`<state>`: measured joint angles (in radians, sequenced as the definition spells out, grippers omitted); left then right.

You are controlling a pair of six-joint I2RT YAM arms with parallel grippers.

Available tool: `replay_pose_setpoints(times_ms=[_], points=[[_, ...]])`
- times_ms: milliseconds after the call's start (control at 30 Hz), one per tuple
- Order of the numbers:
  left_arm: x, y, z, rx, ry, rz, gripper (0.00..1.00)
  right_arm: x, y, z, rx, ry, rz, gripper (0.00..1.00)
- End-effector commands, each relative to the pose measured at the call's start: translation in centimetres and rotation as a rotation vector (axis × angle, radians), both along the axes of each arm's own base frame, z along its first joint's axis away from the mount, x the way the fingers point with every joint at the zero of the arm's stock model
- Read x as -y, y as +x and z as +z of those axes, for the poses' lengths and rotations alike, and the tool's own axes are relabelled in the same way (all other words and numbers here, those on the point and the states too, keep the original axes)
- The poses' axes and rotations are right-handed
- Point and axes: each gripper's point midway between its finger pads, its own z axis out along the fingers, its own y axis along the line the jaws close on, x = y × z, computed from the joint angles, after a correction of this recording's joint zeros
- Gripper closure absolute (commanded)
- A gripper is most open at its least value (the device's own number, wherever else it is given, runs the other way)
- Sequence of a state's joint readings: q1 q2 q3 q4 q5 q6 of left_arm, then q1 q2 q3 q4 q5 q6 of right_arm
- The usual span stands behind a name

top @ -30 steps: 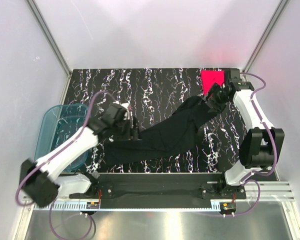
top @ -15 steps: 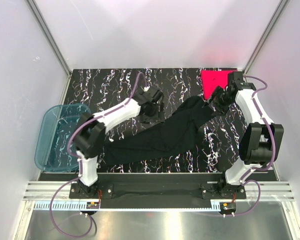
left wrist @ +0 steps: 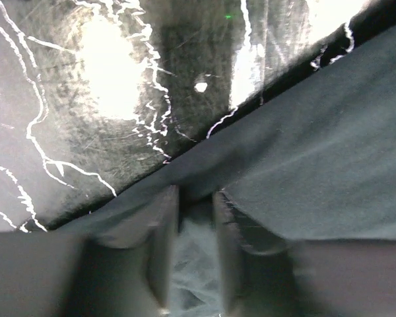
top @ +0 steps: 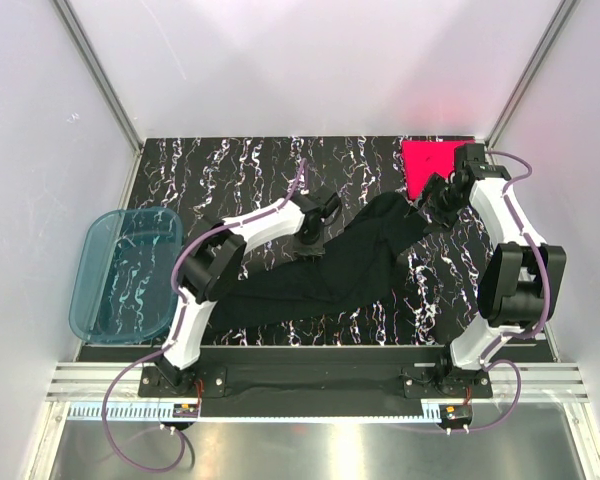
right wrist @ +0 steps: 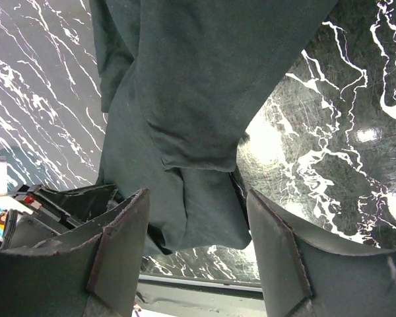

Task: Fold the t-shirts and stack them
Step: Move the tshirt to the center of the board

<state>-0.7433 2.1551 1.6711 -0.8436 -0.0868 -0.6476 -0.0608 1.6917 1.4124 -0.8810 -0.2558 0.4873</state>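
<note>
The black t-shirt (top: 330, 275) lies stretched in a long diagonal band across the marbled table (top: 230, 170). My left gripper (top: 313, 235) is down at its upper edge. In the left wrist view the fingers (left wrist: 165, 224) stand close together with the shirt's hem (left wrist: 204, 165) at their tips (left wrist: 196, 195); I cannot tell whether they pinch it. My right gripper (top: 432, 195) hovers open over the shirt's far right end (right wrist: 185, 99), its tips (right wrist: 197, 198) apart with nothing held. The pink-red t-shirt (top: 425, 160) lies folded at the back right corner, just behind it.
A translucent blue tub (top: 120, 270) sits on the table's left edge. White walls and metal posts close in the back and sides. The arms' black base rail (top: 310, 365) runs along the near edge.
My left arm swung from the shirt's near-left end out to its upper middle edge, and its jaws narrowed there. The right gripper shifted only slightly beside the pink-red shirt.
</note>
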Motion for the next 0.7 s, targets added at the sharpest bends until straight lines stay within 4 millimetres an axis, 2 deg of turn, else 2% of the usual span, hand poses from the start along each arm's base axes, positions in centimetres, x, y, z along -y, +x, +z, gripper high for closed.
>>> replay_pose_setpoints(times_ms=[0, 67, 100, 200, 233, 300, 333, 367, 400, 433, 467, 500, 533, 633, 667], points=[[-0.1, 0.7, 4.3, 0.109, -0.033, -0.003, 0.76, 0.2, 0.2, -0.5, -0.003, 0.002, 0.015, 0.32], [-0.9, 0.7, 5.7, 0.146, -0.016, -0.002, 0.76, 0.4, 0.3, -1.5, -0.03, 0.008, -0.001, 0.32], [-1.3, 0.8, 7.5, 0.182, -0.028, -0.006, 0.8, 0.5, 0.5, -1.9, -0.043, 0.016, -0.019, 0.31], [-2.1, 0.5, 9.6, 0.231, -0.041, -0.014, 0.94, 1.0, 1.5, -3.5, -0.076, 0.028, -0.061, 0.29], [-2.2, 0.3, 11.0, 0.25, -0.066, -0.015, 1.0, 1.4, 2.1, -4.3, -0.091, 0.022, -0.073, 0.3], [-2.6, -0.5, 11.9, 0.251, -0.077, -0.017, 1.0, 1.9, 2.9, -5.0, -0.103, 0.003, -0.083, 0.3], [-2.8, -0.9, 13.0, 0.266, -0.101, -0.018, 1.0, 2.5, 3.9, -4.7, -0.083, -0.025, -0.094, 0.3], [-3.0, -1.2, 13.5, 0.271, -0.11, -0.019, 1.0, 2.9, 4.1, -5.7, -0.105, -0.048, -0.097, 0.3], [-3.6, -2.0, 12.9, 0.258, -0.102, -0.021, 1.0, 3.5, 4.4, -6.1, -0.109, -0.073, -0.097, 0.31], [-3.7, -2.3, 13.2, 0.262, -0.115, -0.025, 1.0, 4.1, 5.3, -5.9, -0.093, -0.1, -0.103, 0.31], [-3.9, -2.6, 13.8, 0.282, -0.134, -0.026, 1.0, 4.4, 5.5, -7.0, -0.112, -0.107, -0.102, 0.31], [-4.2, -2.8, 13.7, 0.279, -0.133, -0.024, 1.0, 4.5, 5.9, -7.2, -0.108, -0.114, -0.092, 0.31], [-4.5, -3.4, 13.0, 0.262, -0.126, -0.026, 1.0, 4.4, 6.9, -7.4, -0.085, -0.108, -0.08, 0.31], [-4.3, -4.1, 11.8, 0.222, -0.135, -0.037, 1.0, 4.8, 8.0, -7.5, -0.072, -0.121, -0.091, 0.31], [-4.2, -4.1, 11.6, 0.214, -0.139, -0.039, 1.0, 4.9, 7.7, -8.3, -0.106, -0.128, -0.091, 0.31]])
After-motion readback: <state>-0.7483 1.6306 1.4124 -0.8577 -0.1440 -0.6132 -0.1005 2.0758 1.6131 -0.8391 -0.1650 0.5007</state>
